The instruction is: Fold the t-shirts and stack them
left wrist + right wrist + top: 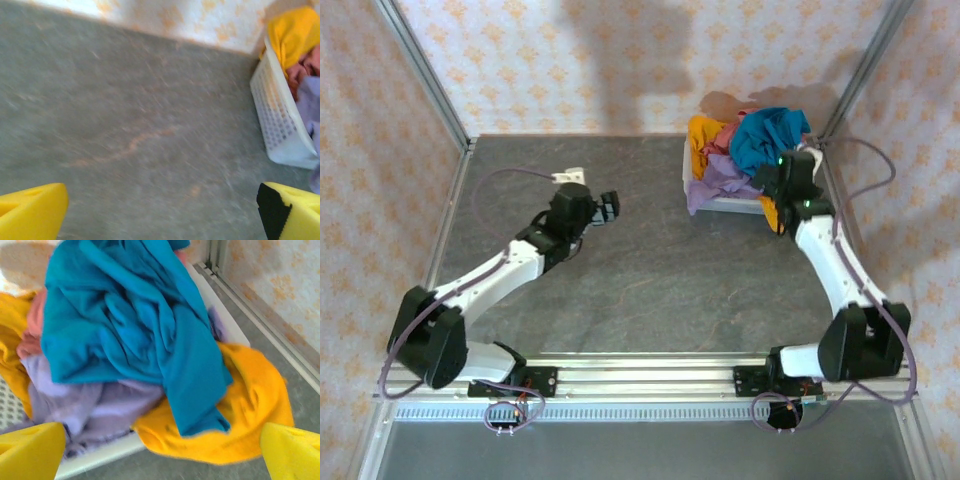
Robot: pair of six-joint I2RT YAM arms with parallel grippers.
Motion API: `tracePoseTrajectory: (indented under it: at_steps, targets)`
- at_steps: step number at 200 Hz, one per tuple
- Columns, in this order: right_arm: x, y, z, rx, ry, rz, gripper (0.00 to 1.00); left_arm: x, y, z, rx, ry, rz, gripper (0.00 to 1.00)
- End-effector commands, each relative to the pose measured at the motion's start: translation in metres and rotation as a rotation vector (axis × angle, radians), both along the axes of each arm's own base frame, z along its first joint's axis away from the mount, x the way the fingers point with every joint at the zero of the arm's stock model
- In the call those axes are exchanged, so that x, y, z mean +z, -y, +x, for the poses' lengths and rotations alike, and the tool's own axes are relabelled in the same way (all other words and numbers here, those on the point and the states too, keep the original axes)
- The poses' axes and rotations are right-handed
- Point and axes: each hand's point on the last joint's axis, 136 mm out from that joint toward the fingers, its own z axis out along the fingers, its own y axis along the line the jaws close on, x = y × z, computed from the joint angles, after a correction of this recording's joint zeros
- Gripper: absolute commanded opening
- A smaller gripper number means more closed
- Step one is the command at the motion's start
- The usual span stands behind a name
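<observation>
The right gripper hangs wide open just above the heap, holding nothing. The left gripper gapes equally wide over the mottled grey table, with open room mid-table. One white perforated basket in the far right corner holds four crumpled soft t-shirts: teal-blue tee on top, lavender tee, orange-yellow tee spilling over the rim, dusty red tee.

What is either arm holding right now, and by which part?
Nothing. Left gripper is open over bare table; right gripper is open, facing the teal tee atop the basket pile, with nothing between its jaws.
</observation>
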Motion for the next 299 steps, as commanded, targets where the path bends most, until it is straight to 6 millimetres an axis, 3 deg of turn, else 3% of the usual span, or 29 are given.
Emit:
tracePoseTrajectory:
  at_steps: [1, 26, 58, 86, 119, 124, 137, 178, 242, 299]
  targets:
    - [-0.041, -0.011, -0.01, 0.093, -0.306, 0.069, 0.99, 0.0, 0.039, 0.01, 0.025, -0.005, -0.166, 0.99]
    - [-0.041, -0.007, 0.019, 0.144, -0.375, 0.119, 0.99, -0.005, 0.09, 0.013, -0.05, -0.02, -0.227, 0.99]
    - [-0.043, 0.014, 0.051, 0.14, -0.386, 0.212, 0.99, -0.015, 0.142, 0.01, -0.116, -0.059, -0.324, 0.99]
    - [-0.071, 0.026, 0.069, 0.147, -0.453, 0.313, 0.99, -0.025, 0.177, 0.006, -0.148, -0.08, -0.416, 1.0]
    - [-0.111, 0.027, 0.07, 0.122, -0.58, 0.392, 0.99, -0.034, 0.208, 0.011, -0.182, -0.109, -0.533, 0.99]
    - [-0.116, 0.026, 0.068, 0.117, -0.592, 0.398, 0.99, -0.047, 0.21, 0.013, -0.172, -0.131, -0.522, 0.99]
    - [-0.126, 0.027, 0.063, 0.084, -0.621, 0.409, 0.99, -0.054, 0.212, 0.017, -0.158, -0.137, -0.528, 0.99]
    - [-0.144, 0.03, 0.035, 0.009, -0.697, 0.408, 0.99, -0.042, 0.247, 0.032, -0.255, -0.139, -0.558, 0.99]
    - [-0.146, 0.012, -0.018, -0.079, -0.696, 0.514, 0.99, -0.047, 0.274, 0.076, -0.273, -0.15, -0.599, 0.99]
    - [-0.134, -0.006, -0.077, -0.144, -0.636, 0.603, 0.99, -0.056, 0.293, 0.096, -0.299, -0.166, -0.593, 0.99]
